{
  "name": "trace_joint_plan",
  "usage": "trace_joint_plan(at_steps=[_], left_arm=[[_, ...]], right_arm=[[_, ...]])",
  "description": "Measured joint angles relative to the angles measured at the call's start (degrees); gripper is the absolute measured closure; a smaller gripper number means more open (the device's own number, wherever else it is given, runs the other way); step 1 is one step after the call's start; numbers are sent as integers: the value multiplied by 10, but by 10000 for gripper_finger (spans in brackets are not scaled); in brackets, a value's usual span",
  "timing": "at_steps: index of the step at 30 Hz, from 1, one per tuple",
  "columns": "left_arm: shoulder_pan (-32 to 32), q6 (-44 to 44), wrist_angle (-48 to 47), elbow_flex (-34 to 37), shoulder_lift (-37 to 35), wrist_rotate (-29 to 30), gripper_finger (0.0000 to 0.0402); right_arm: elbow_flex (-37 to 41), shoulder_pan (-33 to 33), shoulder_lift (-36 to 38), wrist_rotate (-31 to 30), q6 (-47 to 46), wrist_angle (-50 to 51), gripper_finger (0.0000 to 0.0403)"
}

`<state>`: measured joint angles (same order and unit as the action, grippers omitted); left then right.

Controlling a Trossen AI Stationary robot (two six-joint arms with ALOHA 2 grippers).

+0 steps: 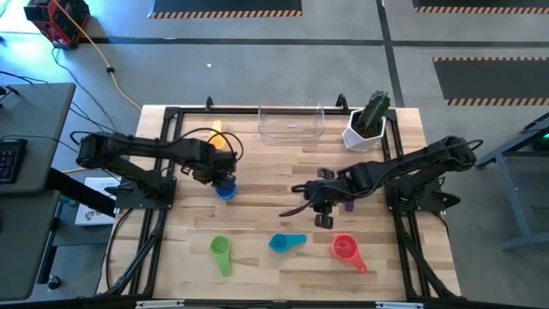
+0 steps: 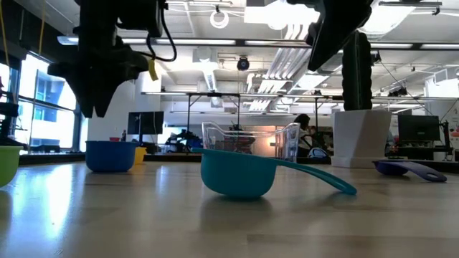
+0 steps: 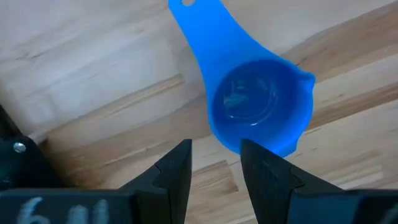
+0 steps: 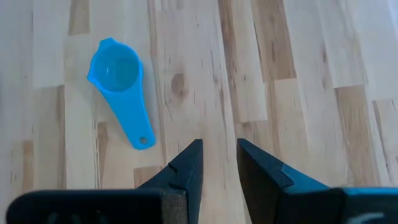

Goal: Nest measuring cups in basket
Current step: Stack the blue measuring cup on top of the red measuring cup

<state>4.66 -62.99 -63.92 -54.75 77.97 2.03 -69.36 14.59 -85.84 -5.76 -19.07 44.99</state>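
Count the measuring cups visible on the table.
6: yellow and blue at the left arm, purple under the right arm, green, teal, red near front. An orange one may be hidden.

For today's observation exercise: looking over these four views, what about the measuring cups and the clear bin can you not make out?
- Small purple plastic cup: high view, mostly hidden under the right arm.
- Yellow plastic cup: high view, partly covered by the left arm and cable.
- Green plastic cup: low view, cut off by the picture's edge.
- Clear rectangular plastic bin: low view, lower part hidden by the teal plastic cup.
- An orange cup: seen in no view.
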Motion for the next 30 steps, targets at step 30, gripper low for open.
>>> trace_joint_plan(at_steps=[30], left_arm=[[-20,-88,200,149,0,23,303]], right_arm=[[0,0,0,-3,-2,-2,313]])
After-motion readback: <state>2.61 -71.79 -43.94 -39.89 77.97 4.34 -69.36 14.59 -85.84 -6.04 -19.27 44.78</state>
